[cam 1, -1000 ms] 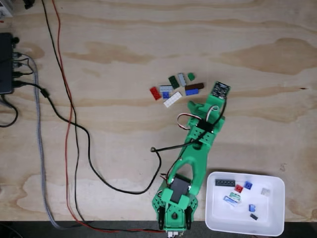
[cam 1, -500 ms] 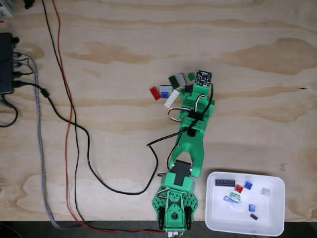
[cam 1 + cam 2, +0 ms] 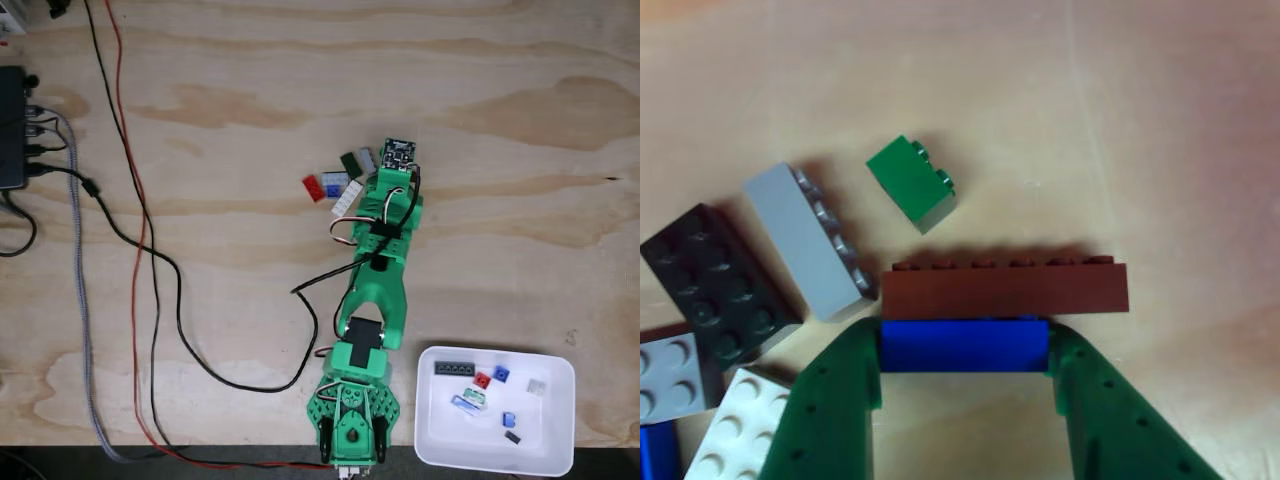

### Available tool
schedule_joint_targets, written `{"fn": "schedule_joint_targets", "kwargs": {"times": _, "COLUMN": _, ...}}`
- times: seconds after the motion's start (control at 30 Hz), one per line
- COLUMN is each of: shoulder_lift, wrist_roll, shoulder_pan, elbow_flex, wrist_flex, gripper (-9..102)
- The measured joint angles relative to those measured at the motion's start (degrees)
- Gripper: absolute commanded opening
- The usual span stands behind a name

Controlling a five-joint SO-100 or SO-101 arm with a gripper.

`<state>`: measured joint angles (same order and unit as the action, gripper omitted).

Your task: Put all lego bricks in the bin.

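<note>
A blue brick [image 3: 964, 345] is bracketed end to end by the gripper [image 3: 964, 350] in the other view, with a green finger [image 3: 835, 400] pressed against each short end, so the gap is only as wide as the brick is long and the brick looks held, though it hasn't been lifted off the wooden table [image 3: 250, 90]. The snag is the long brown brick [image 3: 1005, 288] lying right along its far side, touching or nearly so (hard to call from this angle), so it could easily be dragged or flicked when the blue one is raised. A grip across the smooth ends could also slip. The small green brick [image 3: 911, 182], grey brick [image 3: 810, 243] and black brick [image 3: 717, 283] are left loose just beyond. In the fixed view the bin [image 3: 560, 455] is seen well apart near the arm's base, with several bricks already inside, so a drop during the swing back can't be ruled out.
</note>
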<state>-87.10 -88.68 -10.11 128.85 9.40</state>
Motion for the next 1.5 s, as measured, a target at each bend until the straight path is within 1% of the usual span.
{"fn": "schedule_joint_targets", "kwargs": {"times": 0.17, "shoulder_lift": -5.7, "wrist_roll": 4.8, "shoulder_pan": -0.7, "elbow_flex": 0.2, "wrist_flex": 8.1, "gripper": 0}}
{"fn": "schedule_joint_targets", "kwargs": {"times": 0.27, "shoulder_lift": -16.3, "wrist_roll": 8.5, "shoulder_pan": -4.8, "elbow_flex": 0.2, "wrist_flex": 13.9, "gripper": 0}}
{"fn": "schedule_joint_targets", "kwargs": {"times": 0.33, "shoulder_lift": -25.4, "wrist_roll": 9.8, "shoulder_pan": -10.4, "elbow_flex": 0.3, "wrist_flex": 19.1, "gripper": 0}}
{"fn": "schedule_joint_targets", "kwargs": {"times": 0.43, "shoulder_lift": -40.3, "wrist_roll": 8.5, "shoulder_pan": -22.9, "elbow_flex": 3.3, "wrist_flex": 28.7, "gripper": 0}}
{"fn": "schedule_joint_targets", "kwargs": {"times": 0.57, "shoulder_lift": -59.5, "wrist_roll": 0.6, "shoulder_pan": -42.1, "elbow_flex": 6.8, "wrist_flex": 45.9, "gripper": 0}}
{"fn": "schedule_joint_targets", "kwargs": {"times": 0.63, "shoulder_lift": -65.1, "wrist_roll": -3.5, "shoulder_pan": -51.8, "elbow_flex": 9.0, "wrist_flex": 50.6, "gripper": 0}}
{"fn": "schedule_joint_targets", "kwargs": {"times": 0.7, "shoulder_lift": -68.4, "wrist_roll": -7.6, "shoulder_pan": -60.2, "elbow_flex": 12.4, "wrist_flex": 51.3, "gripper": 0}}
{"fn": "schedule_joint_targets", "kwargs": {"times": 0.8, "shoulder_lift": -69.7, "wrist_roll": -17.0, "shoulder_pan": -73.7, "elbow_flex": 17.7, "wrist_flex": 50.1, "gripper": 0}}
{"fn": "schedule_joint_targets", "kwargs": {"times": 0.87, "shoulder_lift": -69.8, "wrist_roll": -21.2, "shoulder_pan": -78.8, "elbow_flex": 21.1, "wrist_flex": 47.8, "gripper": 0}}
{"fn": "schedule_joint_targets", "kwargs": {"times": 0.9, "shoulder_lift": -69.8, "wrist_roll": -22.3, "shoulder_pan": -80.0, "elbow_flex": 22.3, "wrist_flex": 46.7, "gripper": 10}}
{"fn": "schedule_joint_targets", "kwargs": {"times": 0.93, "shoulder_lift": -69.8, "wrist_roll": -23.3, "shoulder_pan": -80.9, "elbow_flex": 23.1, "wrist_flex": 45.9, "gripper": 27}}
{"fn": "schedule_joint_targets", "kwargs": {"times": 0.97, "shoulder_lift": -69.8, "wrist_roll": -23.8, "shoulder_pan": -81.7, "elbow_flex": 23.5, "wrist_flex": 45.6, "gripper": 36}}
{"fn": "schedule_joint_targets", "kwargs": {"times": 1.0, "shoulder_lift": -70.0, "wrist_roll": -24.1, "shoulder_pan": -82.4, "elbow_flex": 23.6, "wrist_flex": 45.6, "gripper": 40}}
{"fn": "schedule_joint_targets", "kwargs": {"times": 1.13, "shoulder_lift": -70.1, "wrist_roll": -24.6, "shoulder_pan": -82.4, "elbow_flex": 22.5, "wrist_flex": 45.7, "gripper": 39}}
{"fn": "schedule_joint_targets", "kwargs": {"times": 1.2, "shoulder_lift": -68.0, "wrist_roll": -19.2, "shoulder_pan": -78.2, "elbow_flex": 19.6, "wrist_flex": 47.9, "gripper": 40}}
{"fn": "schedule_joint_targets", "kwargs": {"times": 1.27, "shoulder_lift": -64.8, "wrist_roll": -11.3, "shoulder_pan": -68.5, "elbow_flex": 17.1, "wrist_flex": 48.3, "gripper": 39}}
{"fn": "schedule_joint_targets", "kwargs": {"times": 1.33, "shoulder_lift": -60.5, "wrist_roll": -3.3, "shoulder_pan": -55.7, "elbow_flex": 14.8, "wrist_flex": 44.9, "gripper": 38}}
{"fn": "schedule_joint_targets", "kwargs": {"times": 1.37, "shoulder_lift": -56.5, "wrist_roll": -1.0, "shoulder_pan": -49.2, "elbow_flex": 14.1, "wrist_flex": 42.4, "gripper": 35}}
{"fn": "schedule_joint_targets", "kwargs": {"times": 1.43, "shoulder_lift": -51.3, "wrist_roll": 2.2, "shoulder_pan": -37.6, "elbow_flex": 14.0, "wrist_flex": 36.5, "gripper": 33}}
{"fn": "schedule_joint_targets", "kwargs": {"times": 1.5, "shoulder_lift": -44.8, "wrist_roll": 5.0, "shoulder_pan": -26.5, "elbow_flex": 12.5, "wrist_flex": 28.7, "gripper": 32}}
